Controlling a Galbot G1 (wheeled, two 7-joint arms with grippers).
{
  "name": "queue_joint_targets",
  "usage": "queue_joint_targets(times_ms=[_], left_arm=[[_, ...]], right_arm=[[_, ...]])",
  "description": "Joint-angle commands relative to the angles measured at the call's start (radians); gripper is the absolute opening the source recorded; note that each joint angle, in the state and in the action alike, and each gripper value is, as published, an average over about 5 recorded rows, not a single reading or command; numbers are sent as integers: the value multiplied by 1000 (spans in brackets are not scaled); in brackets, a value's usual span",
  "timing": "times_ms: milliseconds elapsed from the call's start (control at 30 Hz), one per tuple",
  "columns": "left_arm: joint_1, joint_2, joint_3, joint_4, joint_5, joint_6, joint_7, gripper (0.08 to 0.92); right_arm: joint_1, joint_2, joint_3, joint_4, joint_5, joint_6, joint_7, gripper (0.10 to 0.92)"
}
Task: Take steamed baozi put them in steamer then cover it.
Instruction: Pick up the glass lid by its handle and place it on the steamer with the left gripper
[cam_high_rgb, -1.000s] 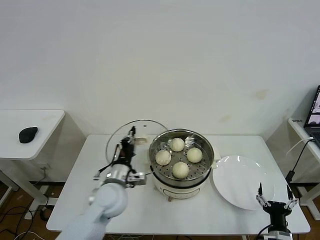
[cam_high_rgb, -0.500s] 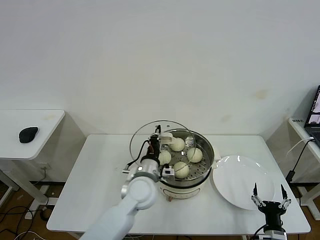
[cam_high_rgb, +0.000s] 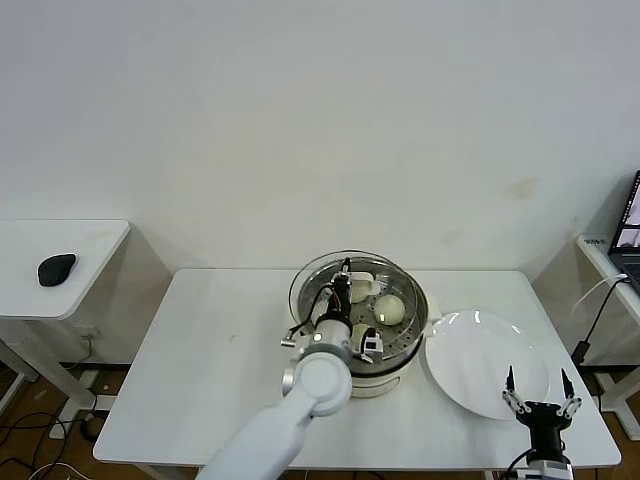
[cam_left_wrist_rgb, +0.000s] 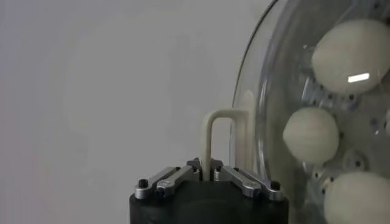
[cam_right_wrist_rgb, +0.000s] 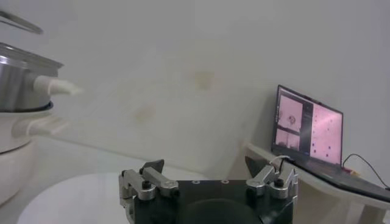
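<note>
Your right gripper (cam_high_rgb: 540, 408) idles splayed at the desk's front right corner, by the flat white plate (cam_high_rgb: 480, 375). Your left gripper (cam_high_rgb: 342, 272) is clenched on the clear glass lid (cam_high_rgb: 340, 290) — held above the steel steamer (cam_high_rgb: 385, 355). The cream-white buns (cam_high_rgb: 389, 309) are inside — only lowering and release left.
</note>
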Motion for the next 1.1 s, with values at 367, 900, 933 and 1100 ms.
queue_joint_targets(times_ms=[367,900,933,1100], left_arm=[[6,-50,14,67,35,-1,-1,151],[6,-66,15,75,45,-4,-13,151],[8,-68,14,75,43,-3,-13,151],[15,-70,11,58,35,1,-16,159]], right_arm=[[7,-3,-8,-8,5,-1,1,823],[6,-2,-8,-8,6,0,3,823],[5,-2,-9,-8,6,0,2,823],[4,-1,-11,-8,6,0,2,823]])
